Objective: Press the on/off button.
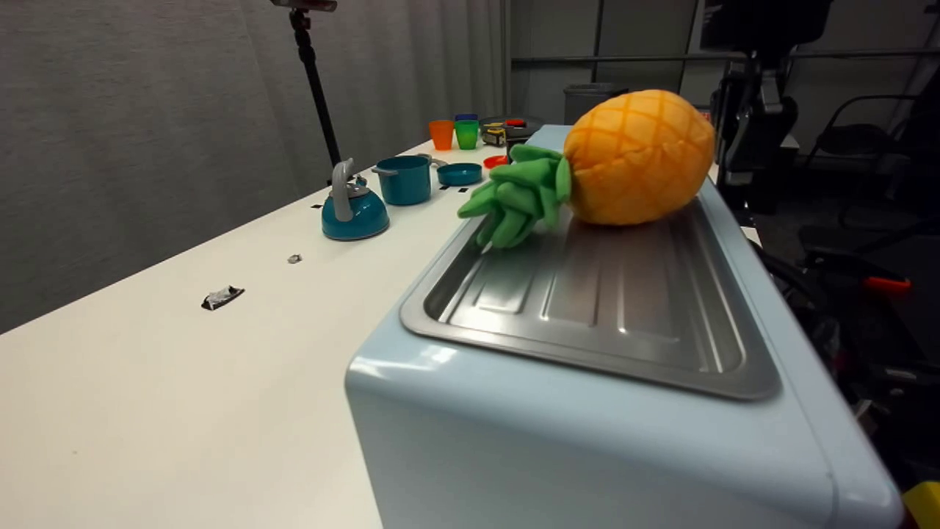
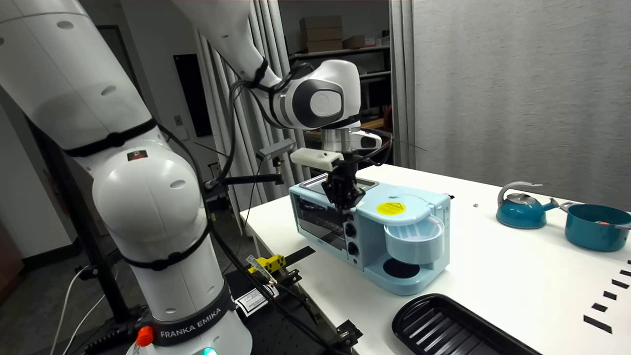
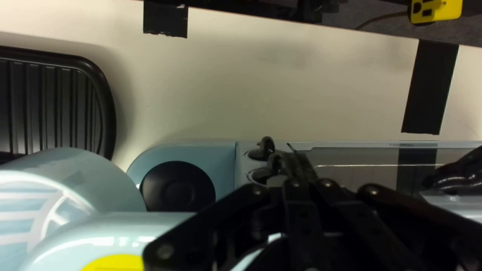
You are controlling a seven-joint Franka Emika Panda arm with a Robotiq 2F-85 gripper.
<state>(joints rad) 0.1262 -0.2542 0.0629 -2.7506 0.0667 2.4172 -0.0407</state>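
In an exterior view, a pale-blue, box-shaped breakfast appliance stands on a long white table. An orange plush pineapple with green fabric leaves lies on its side over the rectangular stainless-steel tray in the appliance's top. Also on the table are a round teal kettle with a grey handle, a teal pot and a shallow teal dish.

In an exterior view, a white jointed robot arm reaches over the appliance. Its black two-fingered gripper points down at the control panel beside the glass oven door. An upper reddish spot sits above the upper black knob, just beside the fingertips; a lower reddish spot sits below the lower black knob. I cannot tell which, if either, is the on/off button, nor whether the fingertips touch anything.

In the wrist view, the fingers are pressed together next to the two knobs. Left of them show a round black hotplate and a ridged black pan.
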